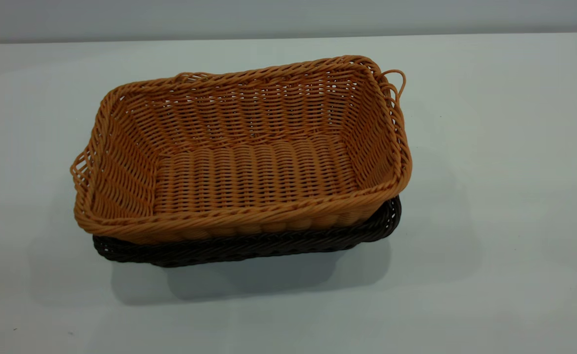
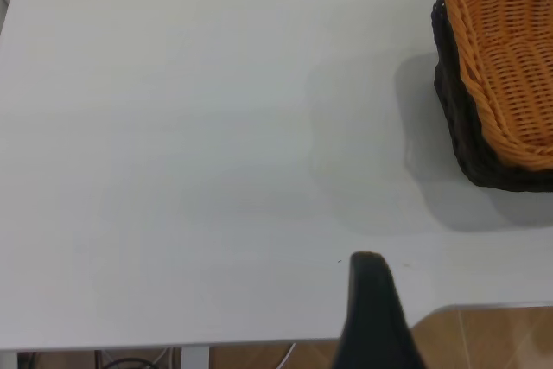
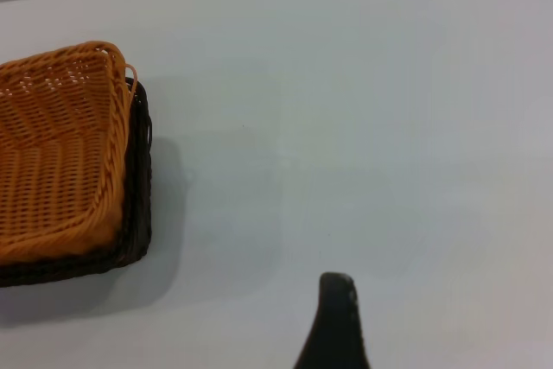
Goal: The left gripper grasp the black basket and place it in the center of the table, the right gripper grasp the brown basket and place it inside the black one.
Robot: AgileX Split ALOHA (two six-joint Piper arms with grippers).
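A: How far along is it?
B: The brown basket (image 1: 249, 162) sits nested in the black basket (image 1: 249, 248) mid-bench (image 1: 490, 147) (slightly askew); it looks finished.
A: And each pincer?
B: Both are clear of the baskets; open or closed, I cannot tell.

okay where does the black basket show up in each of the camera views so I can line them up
Exterior view: the black basket shows as a dark strip under the near edge of the brown basket, mid-table.
Left wrist view: the black basket is at the right edge, upper half, beneath the brown one.
Right wrist view: the black basket is at the left edge, a dark rim around the brown one.
Shared landmark: the brown basket nested inside it.
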